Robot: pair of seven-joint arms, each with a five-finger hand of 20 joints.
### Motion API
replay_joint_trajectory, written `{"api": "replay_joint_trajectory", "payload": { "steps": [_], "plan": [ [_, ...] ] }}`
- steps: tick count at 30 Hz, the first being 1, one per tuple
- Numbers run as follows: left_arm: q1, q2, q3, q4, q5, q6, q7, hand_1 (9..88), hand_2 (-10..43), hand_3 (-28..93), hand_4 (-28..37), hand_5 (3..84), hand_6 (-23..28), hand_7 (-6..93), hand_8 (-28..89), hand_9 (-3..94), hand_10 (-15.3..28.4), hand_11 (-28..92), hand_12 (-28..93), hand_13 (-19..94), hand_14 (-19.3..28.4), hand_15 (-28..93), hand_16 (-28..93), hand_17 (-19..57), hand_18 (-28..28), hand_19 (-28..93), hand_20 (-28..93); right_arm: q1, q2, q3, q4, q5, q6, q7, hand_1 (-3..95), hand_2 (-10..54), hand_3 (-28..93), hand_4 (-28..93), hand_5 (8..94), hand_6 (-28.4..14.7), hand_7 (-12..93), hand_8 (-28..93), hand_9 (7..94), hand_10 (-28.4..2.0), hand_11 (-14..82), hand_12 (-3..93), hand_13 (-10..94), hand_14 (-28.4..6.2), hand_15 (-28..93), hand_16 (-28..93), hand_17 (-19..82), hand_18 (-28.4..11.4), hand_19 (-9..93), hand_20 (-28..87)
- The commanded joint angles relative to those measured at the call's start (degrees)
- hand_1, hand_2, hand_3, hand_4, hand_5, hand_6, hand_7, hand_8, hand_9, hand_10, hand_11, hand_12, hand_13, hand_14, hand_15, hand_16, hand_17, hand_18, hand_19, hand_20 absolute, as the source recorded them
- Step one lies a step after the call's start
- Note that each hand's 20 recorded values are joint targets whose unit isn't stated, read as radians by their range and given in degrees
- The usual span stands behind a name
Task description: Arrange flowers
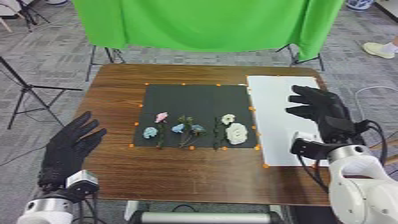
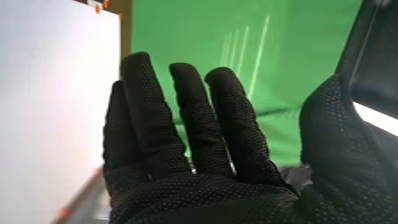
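Snag risk: the middle stems cross below the paired blue flowers [image 1: 187, 128]; lifting one could drag the other.
Crush risk: the large white flower [image 1: 236, 133] and small white flower [image 1: 228, 119] lie close; a wide palm closing on one might flatten its neighbour.
Cable risk: loose cables [image 1: 313, 175] hang by the right wrist; a low sweep could catch stems.
Mat edges: black mat [image 1: 200, 97] bordered by orange markers [image 1: 252, 108]; flowers in its near half, large white one toward the right edge.
Left of mat: pink flower [image 1: 161, 117] beyond the single blue flower [image 1: 150, 132].
Room: safest approach likely over the mat's far half, or in from the white sheet [image 1: 274, 135] along the counter's [image 1: 204, 175] right side.
Right hand: [image 1: 318, 107] spread wide, holding nothing, fingers above the sheet.
Left hand: [image 1: 64, 150] fingers only slightly spread, nothing held, by the counter's left edge.
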Motion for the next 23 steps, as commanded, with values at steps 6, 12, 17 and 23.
{"api": "replay_joint_trajectory", "payload": {
  "steps": [6, 12, 17, 23],
  "plan": [
    [1.65, -0.85, 0.16, 0.14, -0.38, 0.45, 1.44, 23.5, 5.8, 80, -22.7, 38.9, 8.2, 12.6, -10, 33.1, 17.5, 21, 8, 26, 24.9, 43, -8, -10.5, 22.6, 54, -2, -7.26, -2.61, 1.48, 0.38, 19.36, 2.86, -11.46, 12.2, 12.3, 93, -25, 45.5, -2.0, 18, -15, 48.9, -17.0, 12.4, 11.5, 40, -21.4, 30, 10, 10, -20.6, 56, 20],
    [0.77, -0.36, 1.25, 0.51, -0.57, 1.11, 2.64, 23.5, 5.8, 81, -22.9, 38.5, 7.8, 12.4, -10, 32.8, 17.3, 20, 8, 24, 24.5, 42, -7, -10.7, 22.6, 53, -2, -6.66, -1.63, 1.21, 0.93, 19.5, 2.56, -12.48, 12.0, 12.2, 93, -25, 43.9, -1.3, 19, -15, 48.0, -16.9, 12.1, 11.6, 39, -21.4, 29, 11, 9, -20.7, 55, 20],
    [-0.39, 0.25, 1.78, 0.88, -0.64, 1.14, 2.79, 23.4, 5.8, 81, -22.9, 38.2, 7.7, 12.4, -10, 32.7, 17.1, 20, 8, 24, 24.7, 43, -7, -10.7, 22.6, 53, -1, -6.43, -0.73, 1.82, 1.44, 18.13, 1.13, -11.62, 12.0, 12.0, 93, -24, 43.7, -0.9, 19, -15, 48.0, -16.8, 12.1, 11.8, 39, -21.2, 29, 12, 9, -20.7, 54, 21],
    [-1.21, 0.85, 1.48, 1.27, -0.67, 0.77, 2.62, 23.4, 5.7, 81, -22.8, 38.0, 7.5, 12.6, -10, 34.4, 18.6, 24, 10, 25, 25.6, 46, -7, -10.6, 22.8, 54, 0, -5.95, -0.5, 2.55, 2.29, 17.53, -1.48, -11.19, 12.6, 11.1, 93, -23, 44.2, -0.3, 19, -15, 48.9, -16.9, 13.4, 12.3, 39, -20.9, 32, 13, 9, -20.6, 54, 22]
  ]
}}
